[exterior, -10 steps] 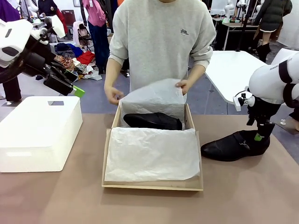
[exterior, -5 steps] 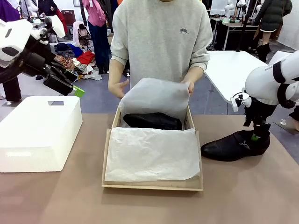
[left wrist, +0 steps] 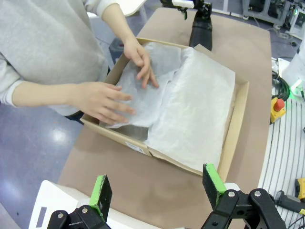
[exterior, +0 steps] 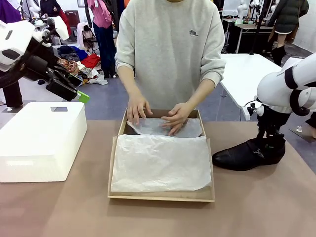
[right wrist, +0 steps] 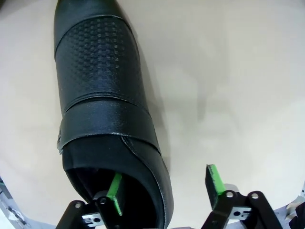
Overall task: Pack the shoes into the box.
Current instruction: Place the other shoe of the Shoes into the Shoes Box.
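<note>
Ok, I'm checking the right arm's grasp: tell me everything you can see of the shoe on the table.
The black leather dress shoe stands on its sole on the brown table, right of the cardboard box, toe toward it. Textured upper, a strap across the instep. The open right gripper straddles its heel-side wall, one finger inside.

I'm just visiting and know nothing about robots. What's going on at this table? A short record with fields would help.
person's hands: both pressing white tissue paper flat at the far end of the cardboard shoebox
black leather shoe: on the table, on the robot's right of the shoebox
right gripper: open at the shoe's heel, one finger inside the opening, one outside
left gripper: open, raised near the white box
</note>
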